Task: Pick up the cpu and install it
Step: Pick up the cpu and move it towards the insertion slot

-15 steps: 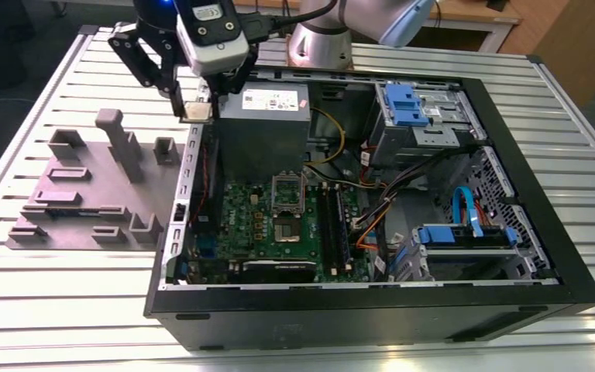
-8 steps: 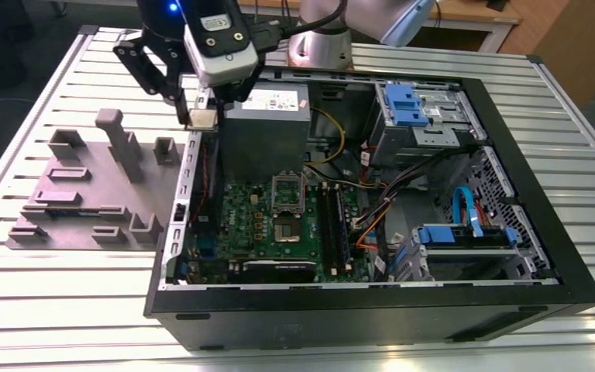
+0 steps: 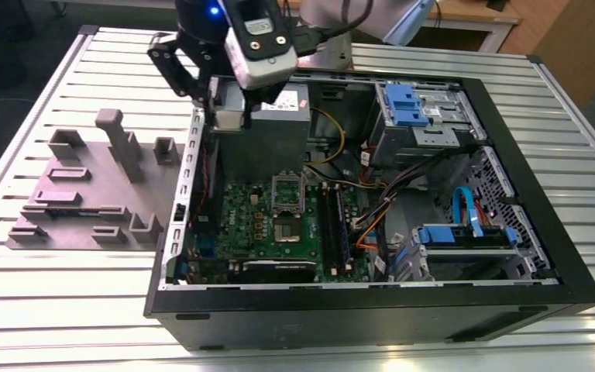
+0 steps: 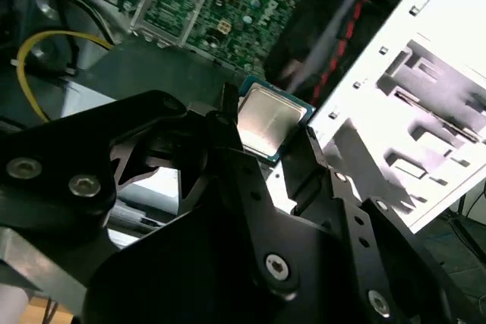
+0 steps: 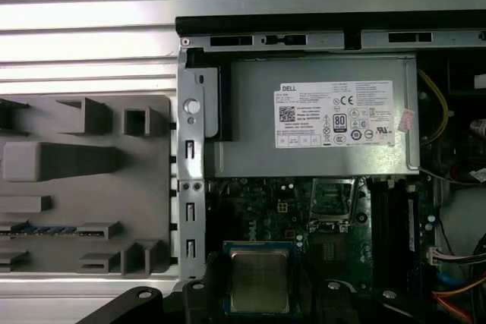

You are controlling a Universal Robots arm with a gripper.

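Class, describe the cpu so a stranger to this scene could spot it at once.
Find the open black computer case, then the black gripper near its grey labelled box. Clamped in it is the cpu: a small flat square with a solid silvery top, unlike the hollow socket frame.

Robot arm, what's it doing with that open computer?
The arm's tool is gripping the cpu, a small silvery chip. It holds it in the air over the computer case, near the grey box with the white label. The cpu is not yet in its socket.
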